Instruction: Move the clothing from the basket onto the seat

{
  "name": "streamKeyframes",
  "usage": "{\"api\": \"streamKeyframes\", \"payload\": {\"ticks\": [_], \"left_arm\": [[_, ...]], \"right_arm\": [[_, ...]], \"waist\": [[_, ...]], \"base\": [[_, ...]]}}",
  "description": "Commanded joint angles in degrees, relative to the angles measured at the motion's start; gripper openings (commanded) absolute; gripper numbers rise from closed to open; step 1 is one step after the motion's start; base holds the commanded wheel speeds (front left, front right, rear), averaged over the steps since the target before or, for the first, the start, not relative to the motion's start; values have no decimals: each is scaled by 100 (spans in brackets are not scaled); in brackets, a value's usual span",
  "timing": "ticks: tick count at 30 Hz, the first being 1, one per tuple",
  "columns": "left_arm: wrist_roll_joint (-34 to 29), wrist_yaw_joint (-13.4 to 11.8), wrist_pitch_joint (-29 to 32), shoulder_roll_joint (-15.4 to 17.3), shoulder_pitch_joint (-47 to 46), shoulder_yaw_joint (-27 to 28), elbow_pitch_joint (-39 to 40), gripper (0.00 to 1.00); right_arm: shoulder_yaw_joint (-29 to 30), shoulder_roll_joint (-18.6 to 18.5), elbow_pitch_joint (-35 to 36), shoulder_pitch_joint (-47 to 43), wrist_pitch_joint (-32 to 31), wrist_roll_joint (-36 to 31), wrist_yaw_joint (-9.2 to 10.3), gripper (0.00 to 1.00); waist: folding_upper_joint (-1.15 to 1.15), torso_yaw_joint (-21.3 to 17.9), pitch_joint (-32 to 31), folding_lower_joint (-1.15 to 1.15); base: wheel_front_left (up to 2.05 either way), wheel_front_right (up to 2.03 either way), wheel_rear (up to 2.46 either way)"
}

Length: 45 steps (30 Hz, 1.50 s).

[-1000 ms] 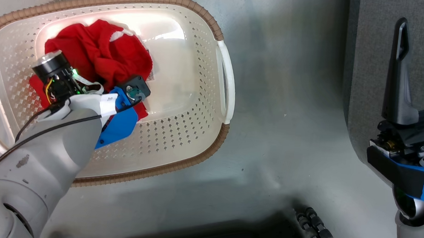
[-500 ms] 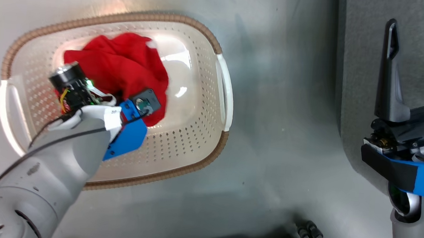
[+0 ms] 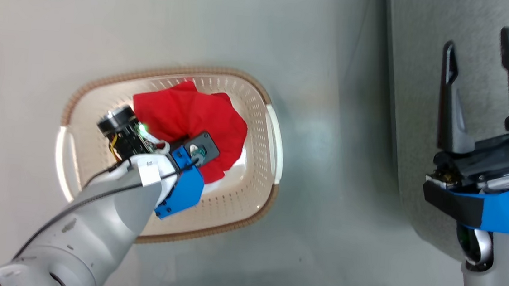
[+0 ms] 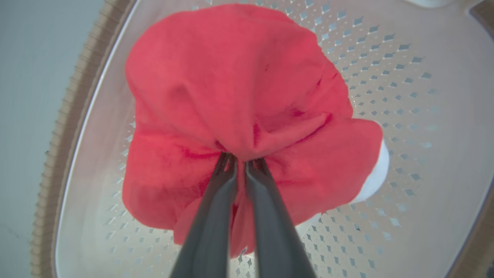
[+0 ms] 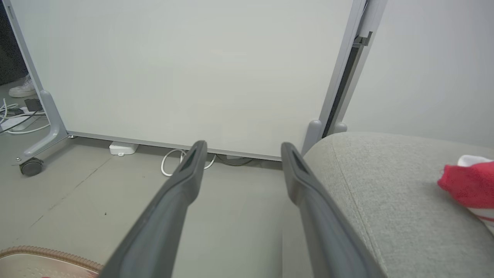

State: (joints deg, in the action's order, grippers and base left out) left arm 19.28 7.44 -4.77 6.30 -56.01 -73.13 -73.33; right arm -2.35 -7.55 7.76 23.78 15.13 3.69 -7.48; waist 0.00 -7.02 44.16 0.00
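A bunched red piece of clothing [image 4: 239, 88] hangs from my left gripper [image 4: 241, 162], which is shut on a fold of it above the floor of the cream basket [image 4: 405, 77]. In the head view my left wrist [image 3: 181, 182] is over the basket [image 3: 211, 233], and the clothing [image 3: 193, 111] drapes below it with a white patch at its lower edge. My right gripper [image 3: 480, 47] stands open and empty over the edge of the grey seat [image 3: 413, 83]. Another red and white garment [image 5: 469, 183] lies on the seat [image 5: 386, 185].
The basket stands on grey floor [image 3: 327, 144] left of the seat. Beyond my right gripper [image 5: 243, 148] a white panel [image 5: 173, 69] on castors crosses the view, with cables [image 5: 173, 158] at its foot and a person's shoe [image 5: 23, 88] at the far left.
The head camera has risen, so the basket looks smaller. My left gripper has lifted the red clothing off the basket floor into a hanging bunch. The right gripper stays open.
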Motion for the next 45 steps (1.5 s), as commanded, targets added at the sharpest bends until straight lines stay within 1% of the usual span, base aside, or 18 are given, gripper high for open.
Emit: {"api": "streamKeyframes", "payload": {"ticks": [1, 8, 9, 15, 25, 36, 40, 45], "left_arm": [[87, -1, -91, -34, 105, 0, 28, 0], [392, 0, -377, -108, 339, -8, 109, 0], [392, 0, -377, -108, 339, -8, 109, 0], [727, 0, -604, -153, 458, 16, 205, 0], [1204, 0, -868, -201, 693, 47, 463, 0], [1805, 0, -1030, -220, 748, 358, 850, 0], [1898, 0, -1048, -195, 711, 527, 1004, 0], [1951, -52, -1048, -134, 789, 803, 1412, 0]], "right_arm": [[5, -32, -69, -127, 3, 35, -3, 100], [3, -20, -283, -393, 3, 43, -3, 100], [3, -20, -283, -393, 3, 43, -3, 100], [-6, 2, -476, -681, 3, 29, -3, 100], [151, 30, -801, -1279, 3, 42, -3, 100], [190, 134, -1080, -1942, 2, 34, -3, 100], [183, 173, -1132, -2134, 2, 51, -3, 100], [193, 224, -1166, -2300, 2, 68, -3, 100]], "waist": [[0, 130, -466, 0], [0, 252, -1268, 0], [0, 252, -1268, 0], [0, 338, -1938, 0], [0, 511, -3019, 0], [0, 667, -3940, 0], [0, 737, -4168, 0], [0, 841, -4379, 0]], "base": [[0, 0, 0], [0, 0, 0], [0, 0, 0], [0, 0, 0], [0, 0, 0], [0, 0, 0], [0, 0, 0], [0, 0, 0]]}}
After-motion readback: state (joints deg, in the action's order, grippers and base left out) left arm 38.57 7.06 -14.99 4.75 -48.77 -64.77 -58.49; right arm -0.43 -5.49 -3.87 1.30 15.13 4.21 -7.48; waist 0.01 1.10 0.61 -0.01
